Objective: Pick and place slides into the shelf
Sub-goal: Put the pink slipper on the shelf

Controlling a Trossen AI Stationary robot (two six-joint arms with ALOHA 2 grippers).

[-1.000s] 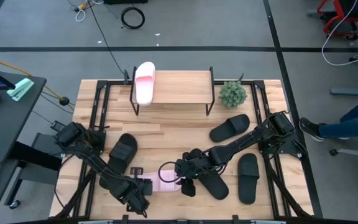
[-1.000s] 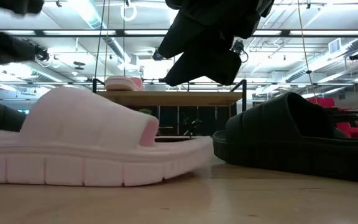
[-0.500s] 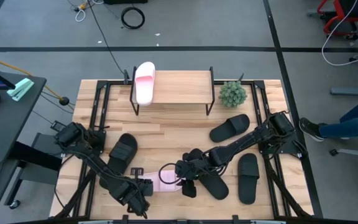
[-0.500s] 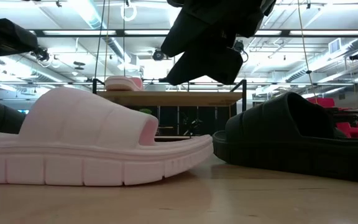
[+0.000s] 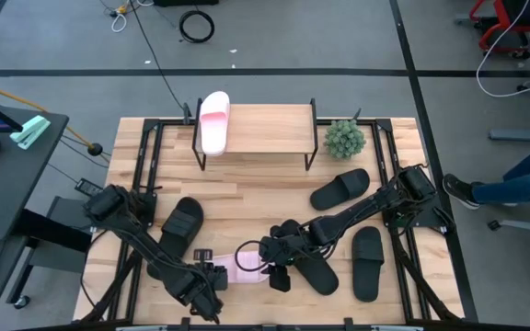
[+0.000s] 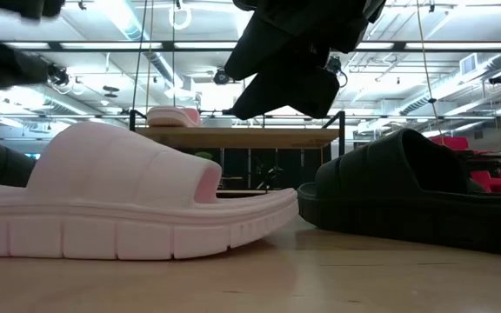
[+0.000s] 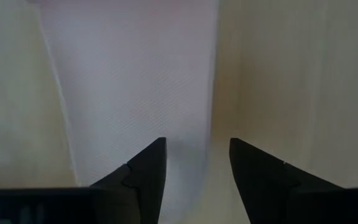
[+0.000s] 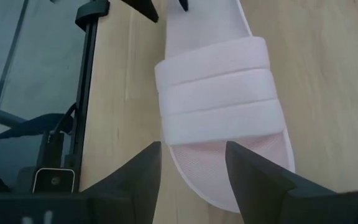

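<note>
Pink slide (image 5: pixel 247 266) lies flat between the left gripper (image 5: pixel 212 279) and right gripper (image 5: pixel 270 262), both open, empty.

My table (image 5: pixel 247 198) carries four black slides (image 5: pixel 339 188), one pink slide (image 5: pixel 247 268) and a potted plant (image 5: pixel 344 138). The shelf (image 5: pixel 265 129) stands at its far edge. Another pink slide (image 5: pixel 213 120) lies on the shelf's left end.
</note>
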